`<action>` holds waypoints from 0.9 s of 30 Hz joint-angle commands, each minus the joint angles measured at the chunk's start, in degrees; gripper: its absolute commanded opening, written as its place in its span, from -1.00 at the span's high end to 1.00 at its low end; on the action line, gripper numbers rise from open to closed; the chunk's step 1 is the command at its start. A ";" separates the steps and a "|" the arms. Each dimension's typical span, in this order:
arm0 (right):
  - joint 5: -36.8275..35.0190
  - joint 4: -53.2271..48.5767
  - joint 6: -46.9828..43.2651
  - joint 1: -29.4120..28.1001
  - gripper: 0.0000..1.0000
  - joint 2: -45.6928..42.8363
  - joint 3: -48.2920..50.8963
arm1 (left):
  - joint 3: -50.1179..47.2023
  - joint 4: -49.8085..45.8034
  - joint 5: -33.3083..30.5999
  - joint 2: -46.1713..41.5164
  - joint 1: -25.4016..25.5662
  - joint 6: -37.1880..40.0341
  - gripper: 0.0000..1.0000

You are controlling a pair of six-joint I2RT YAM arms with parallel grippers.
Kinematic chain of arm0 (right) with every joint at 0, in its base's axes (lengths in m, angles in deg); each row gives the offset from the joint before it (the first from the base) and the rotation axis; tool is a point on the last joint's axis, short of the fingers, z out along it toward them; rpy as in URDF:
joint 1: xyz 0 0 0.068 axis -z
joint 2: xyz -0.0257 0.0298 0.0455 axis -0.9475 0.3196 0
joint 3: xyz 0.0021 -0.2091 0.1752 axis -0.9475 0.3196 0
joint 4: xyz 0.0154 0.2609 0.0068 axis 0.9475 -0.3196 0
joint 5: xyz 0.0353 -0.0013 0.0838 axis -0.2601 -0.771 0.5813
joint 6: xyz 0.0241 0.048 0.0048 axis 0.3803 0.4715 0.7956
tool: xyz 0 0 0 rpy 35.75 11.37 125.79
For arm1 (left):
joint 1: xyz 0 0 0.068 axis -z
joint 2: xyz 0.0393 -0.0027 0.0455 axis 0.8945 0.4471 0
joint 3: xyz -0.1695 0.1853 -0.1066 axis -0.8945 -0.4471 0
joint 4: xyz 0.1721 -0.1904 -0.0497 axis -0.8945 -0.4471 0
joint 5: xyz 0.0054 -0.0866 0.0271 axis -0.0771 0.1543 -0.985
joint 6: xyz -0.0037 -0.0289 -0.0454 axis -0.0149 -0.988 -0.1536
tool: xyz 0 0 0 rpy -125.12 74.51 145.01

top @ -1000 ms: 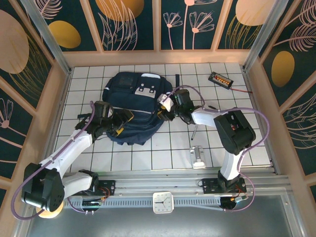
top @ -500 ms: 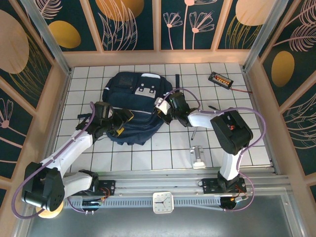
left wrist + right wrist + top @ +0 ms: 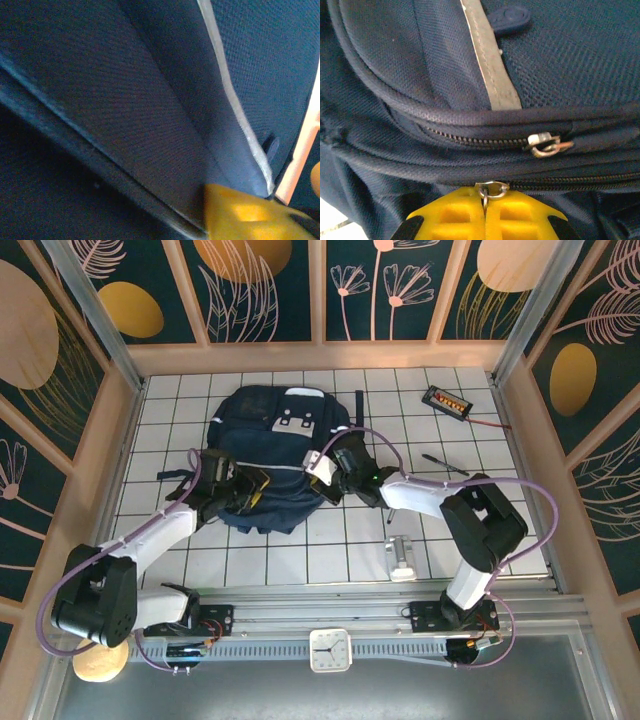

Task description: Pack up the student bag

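the navy backpack (image 3: 265,465) lies on the white tiled table (image 3: 480,500), towards the back left. the right gripper (image 3: 486,206), at the bag's right side, is pinched closed on a metal zipper pull (image 3: 491,190). the left gripper (image 3: 252,487) is against the bag's left side; whether it's open or closed i can't tell.

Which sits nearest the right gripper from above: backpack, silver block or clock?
1. Student bag, touching: the right gripper pinches its zipper pull.
2. Silver block, right of centre, nearer the front.
3. Clock, at the very front, centre.
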 commanded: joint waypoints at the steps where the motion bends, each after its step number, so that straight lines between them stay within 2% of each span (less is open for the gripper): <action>1: 2.42 -1.61 -0.82 0.64 1.00 -3.01 1.55 | 0.28 1.46 -1.23 0.44 0.49 1.98 0.81; 2: 2.82 -1.92 -1.12 1.71 1.00 -3.17 1.64 | 0.47 -0.19 -1.82 0.16 0.50 3.24 1.00; 6: 4.86 -4.58 -3.84 7.94 1.00 -2.13 -0.07 | -0.39 -8.03 -4.90 -3.95 0.08 7.15 1.00; 10: 5.12 -5.76 -6.86 12.87 1.00 1.24 -4.54 | -4.13 -10.81 -3.97 -8.19 -1.01 7.71 1.00; 14: 4.76 -7.41 -9.59 14.73 1.00 6.19 -11.22 | -6.13 -13.51 -2.81 -10.65 -1.27 8.69 1.00; 19: 0.61 -12.18 -12.86 16.62 1.00 14.24 -21.42 | -6.08 -18.76 -3.33 -12.88 -1.57 11.56 1.00; 25: 1.72 -13.90 -12.80 18.37 1.00 17.37 -26.43 | -6.44 -19.09 -2.74 -14.34 -1.97 11.22 1.00; 26: 2.42 -14.19 -12.67 18.30 0.87 17.00 -26.34 | -6.35 -18.44 -2.43 -14.26 -2.04 11.05 1.00; 27: 3.26 -14.06 -12.49 18.33 0.50 16.28 -25.55 | -6.31 -17.28 -1.68 -14.03 -1.98 10.90 1.00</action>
